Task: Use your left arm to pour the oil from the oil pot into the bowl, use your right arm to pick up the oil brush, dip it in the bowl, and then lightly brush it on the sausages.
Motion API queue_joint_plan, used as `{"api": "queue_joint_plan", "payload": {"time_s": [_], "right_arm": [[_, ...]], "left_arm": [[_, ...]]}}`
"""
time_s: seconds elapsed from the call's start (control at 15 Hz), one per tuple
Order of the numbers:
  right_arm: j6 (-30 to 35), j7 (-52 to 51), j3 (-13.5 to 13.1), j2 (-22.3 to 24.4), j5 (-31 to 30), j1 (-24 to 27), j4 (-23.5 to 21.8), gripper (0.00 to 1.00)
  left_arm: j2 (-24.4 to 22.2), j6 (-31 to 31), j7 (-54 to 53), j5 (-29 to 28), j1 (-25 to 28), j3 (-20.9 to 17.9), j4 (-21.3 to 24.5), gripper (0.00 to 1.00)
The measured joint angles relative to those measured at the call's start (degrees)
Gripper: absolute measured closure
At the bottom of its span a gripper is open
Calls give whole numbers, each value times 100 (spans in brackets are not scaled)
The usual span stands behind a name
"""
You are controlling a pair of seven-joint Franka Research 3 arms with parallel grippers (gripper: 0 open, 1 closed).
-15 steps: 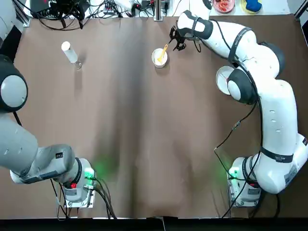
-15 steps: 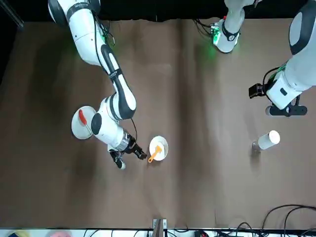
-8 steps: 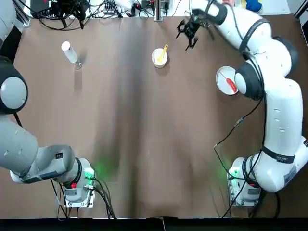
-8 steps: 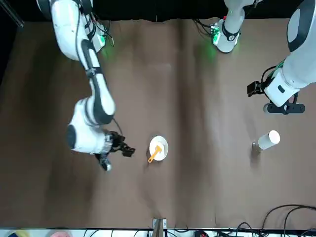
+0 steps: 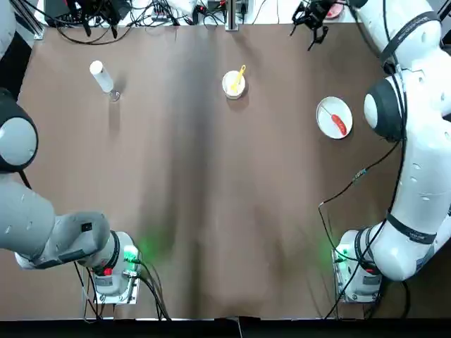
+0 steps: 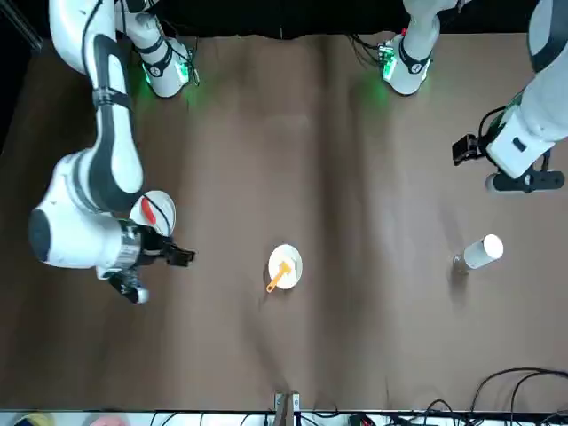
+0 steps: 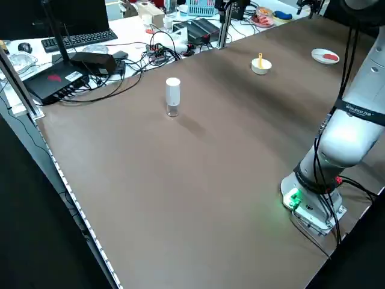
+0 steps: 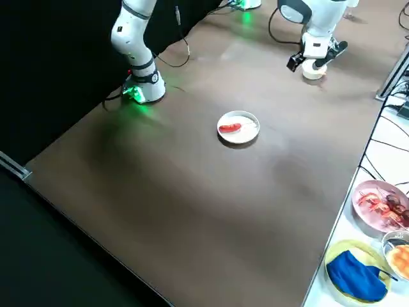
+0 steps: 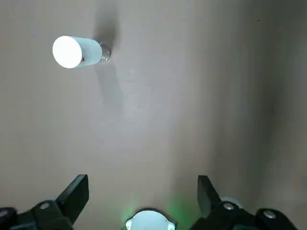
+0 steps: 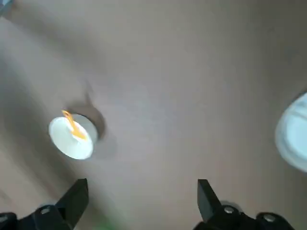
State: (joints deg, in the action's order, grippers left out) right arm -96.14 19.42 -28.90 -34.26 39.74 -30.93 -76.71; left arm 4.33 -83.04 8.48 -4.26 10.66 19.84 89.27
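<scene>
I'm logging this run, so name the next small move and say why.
Probably keep backing the right tool away: it hangs open, farther from the bowl than a moment ago. The oil brush rests in the bowl, the oil pot stands upright, and the left tool hangs open.

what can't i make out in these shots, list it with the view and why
- Oil level in the oil pot: top view, white cap in the way
- Tip of the oil brush: top view, too small
- Part of the plate: front view, behind the right gripper and its arm
- Left gripper: top view, cut off by the left edge
</scene>
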Motion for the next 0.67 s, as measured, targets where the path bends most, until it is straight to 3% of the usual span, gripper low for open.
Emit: {"api": "queue_joint_plan", "payload": {"time_s": [0.13, 0.33, 0.47, 0.6, 0.67], "right_arm": [[350, -595, -279, 139, -246, 3, 0, 0], [664, -1310, -529, 437, -767, 4, 0, 0], [704, -1429, -538, 679, -1258, -20, 0, 0], [718, -1488, -264, 1048, -2150, -16, -2, 0], [721, -1487, 41, 1184, -2369, 108, -9, 0]], "left_arm": [[-94, 11, -10, 181, -34, -101, -3, 0], [-254, 29, -20, 342, -965, -1135, -2, 0], [-363, 69, -71, 355, -1152, -1381, 40, 0], [-539, 43, -124, 355, -1151, -1412, 249, 0], [-555, 32, -128, 355, -1151, -1413, 267, 0]]}}
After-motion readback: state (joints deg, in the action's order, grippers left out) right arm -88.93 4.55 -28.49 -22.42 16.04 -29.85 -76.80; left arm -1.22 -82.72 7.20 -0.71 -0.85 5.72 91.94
